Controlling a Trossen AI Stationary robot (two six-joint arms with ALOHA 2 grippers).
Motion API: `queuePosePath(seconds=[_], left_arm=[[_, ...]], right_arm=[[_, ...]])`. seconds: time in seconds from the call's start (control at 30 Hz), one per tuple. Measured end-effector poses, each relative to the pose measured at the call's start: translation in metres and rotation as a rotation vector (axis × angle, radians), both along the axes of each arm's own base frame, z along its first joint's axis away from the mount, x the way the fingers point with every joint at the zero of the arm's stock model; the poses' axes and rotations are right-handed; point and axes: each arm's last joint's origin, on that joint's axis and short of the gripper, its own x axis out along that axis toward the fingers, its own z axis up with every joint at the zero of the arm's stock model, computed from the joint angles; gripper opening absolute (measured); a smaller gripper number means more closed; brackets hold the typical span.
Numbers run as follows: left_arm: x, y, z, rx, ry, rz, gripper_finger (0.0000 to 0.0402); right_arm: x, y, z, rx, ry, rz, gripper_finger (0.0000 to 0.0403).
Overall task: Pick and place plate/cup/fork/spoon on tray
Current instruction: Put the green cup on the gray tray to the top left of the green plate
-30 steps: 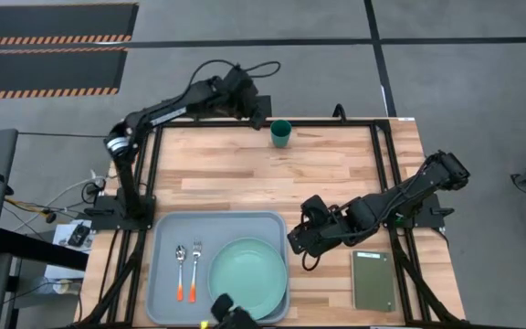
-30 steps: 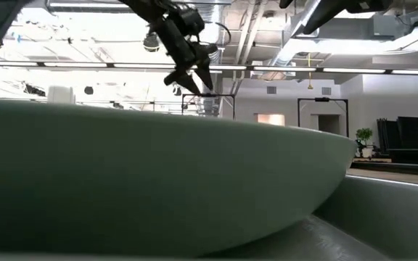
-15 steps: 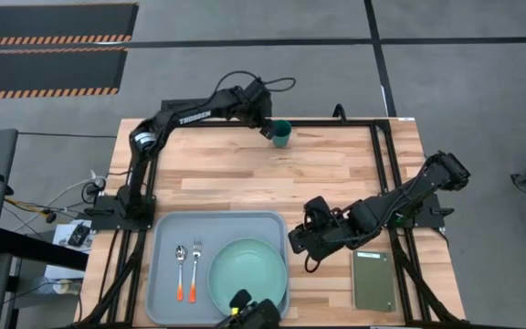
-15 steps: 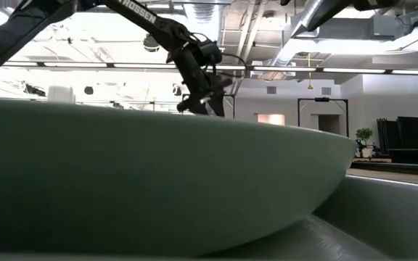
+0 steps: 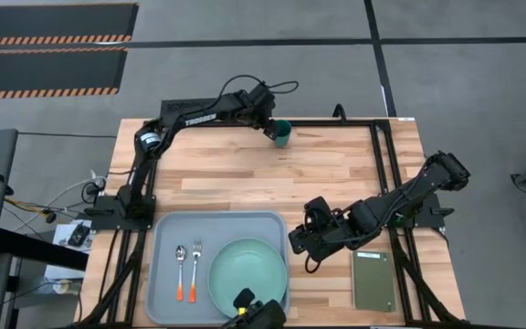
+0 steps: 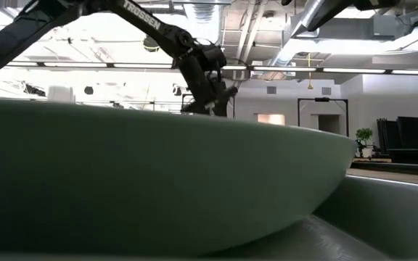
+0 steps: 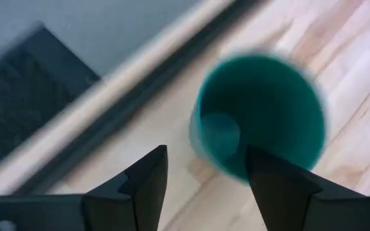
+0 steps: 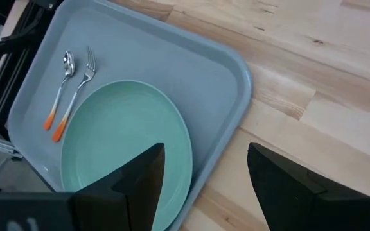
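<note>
The dark teal cup (image 5: 283,136) stands upright on the wood at the table's far edge. My left gripper (image 5: 270,129) is open right beside and above it. In the left wrist view the cup's near wall (image 7: 198,138) lies between the fingertips of my left gripper (image 7: 204,157), with one finger over the cup's mouth; I see no touch. The mint-green plate (image 5: 247,277), the fork (image 5: 195,268) and the spoon (image 5: 180,270) lie in the grey-blue tray (image 5: 167,242). My right gripper (image 5: 299,245) is open and empty just past the tray's right rim.
A small dark green pad (image 5: 373,281) lies at the near right. A black frame rail (image 5: 336,122) runs along the far edge just behind the cup. Bare wood (image 5: 245,174) lies between cup and tray. The plate's rim (image 6: 158,181) fills the low view.
My left gripper has gone toward the table's right edge along the far edge and down, coming to the cup's left side. The cup has stayed where it was.
</note>
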Motion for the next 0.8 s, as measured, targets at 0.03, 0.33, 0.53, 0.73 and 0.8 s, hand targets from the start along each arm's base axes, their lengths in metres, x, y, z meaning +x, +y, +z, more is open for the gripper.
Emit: queuePosePath(seconds=[0.03, 0.33, 0.53, 0.73, 0.8], left_arm=[[0.0, 0.0, -0.008, -0.023, 0.021, 0.0, 0.0186], [0.005, -0.001, -0.028, -0.118, 0.035, -0.009, 0.0143], [0.002, -0.003, -0.023, -0.132, 0.037, -0.006, 0.0099], [0.004, -0.009, -0.024, -0.149, 0.053, -0.024, 0.0035], [0.004, -0.01, -0.024, -0.158, 0.055, -0.03, 0.0014]], right_arm=[[0.0, 0.0, 0.0, 0.0, 0.0, 0.0, 0.0249], [0.0, 0.0, 0.0, 0.002, 0.0, -0.002, 0.0249], [0.0, 0.0, 0.0, -0.003, 0.005, 0.001, 0.0249], [-0.001, -0.001, -0.001, -0.012, 0.018, 0.007, 0.0249], [-0.001, -0.001, -0.001, -0.018, 0.02, 0.015, 0.0249]])
